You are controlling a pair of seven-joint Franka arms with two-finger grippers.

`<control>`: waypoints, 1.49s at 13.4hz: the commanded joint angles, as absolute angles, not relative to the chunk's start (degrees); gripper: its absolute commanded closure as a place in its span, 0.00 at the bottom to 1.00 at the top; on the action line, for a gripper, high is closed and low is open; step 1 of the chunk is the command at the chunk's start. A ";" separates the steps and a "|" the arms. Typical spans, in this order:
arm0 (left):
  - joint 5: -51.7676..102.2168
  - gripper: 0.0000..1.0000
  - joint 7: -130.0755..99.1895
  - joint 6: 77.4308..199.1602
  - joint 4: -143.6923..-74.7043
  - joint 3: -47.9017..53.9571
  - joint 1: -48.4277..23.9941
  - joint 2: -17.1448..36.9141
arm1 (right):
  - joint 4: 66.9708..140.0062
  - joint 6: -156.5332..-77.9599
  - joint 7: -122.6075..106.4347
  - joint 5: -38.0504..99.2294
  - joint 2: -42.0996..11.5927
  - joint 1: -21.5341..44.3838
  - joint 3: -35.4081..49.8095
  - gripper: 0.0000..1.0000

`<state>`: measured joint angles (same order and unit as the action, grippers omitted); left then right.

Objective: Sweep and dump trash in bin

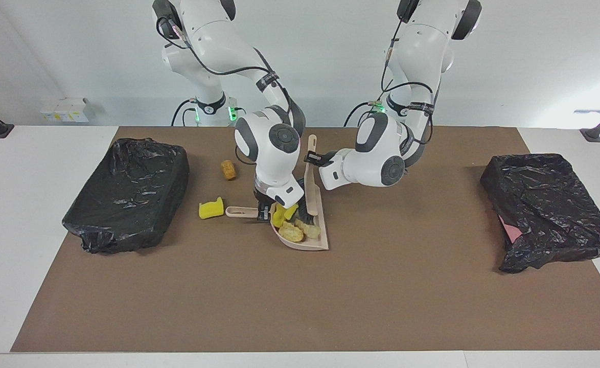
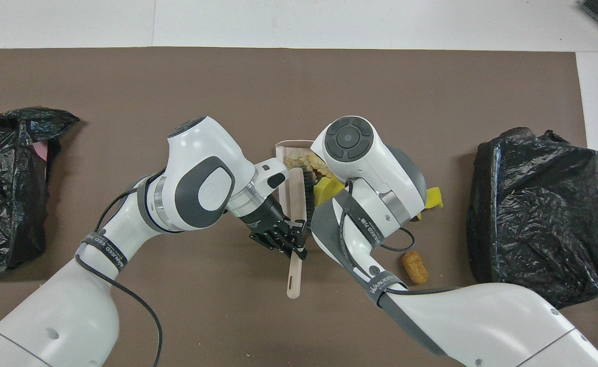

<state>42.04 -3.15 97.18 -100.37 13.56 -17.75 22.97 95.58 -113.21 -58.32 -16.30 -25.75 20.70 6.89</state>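
Note:
The beige dustpan lies mid-table, and my right gripper is shut on its handle. In the overhead view that gripper is hidden under its own wrist. My left gripper is shut on the beige brush, whose dark bristles stand inside the pan. Trash sits piled in the pan: two yellow sponges and bread-like rolls. One more sponge and a roll lie on the mat beside the pan's handle.
Two bins lined with black bags stand on the brown mat: one at the right arm's end, one at the left arm's end. Both forearms crowd together over the pan.

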 commanded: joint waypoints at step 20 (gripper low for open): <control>23.29 1.00 -42.27 111.42 -132.26 12.74 -34.87 -2.63 | 108.09 -97.73 -74.41 -17.49 7.27 -2.00 6.95 1.00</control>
<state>24.29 -40.03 107.07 -126.90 13.58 -32.02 0.45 101.96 -96.52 -69.84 -16.56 0.85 1.98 6.26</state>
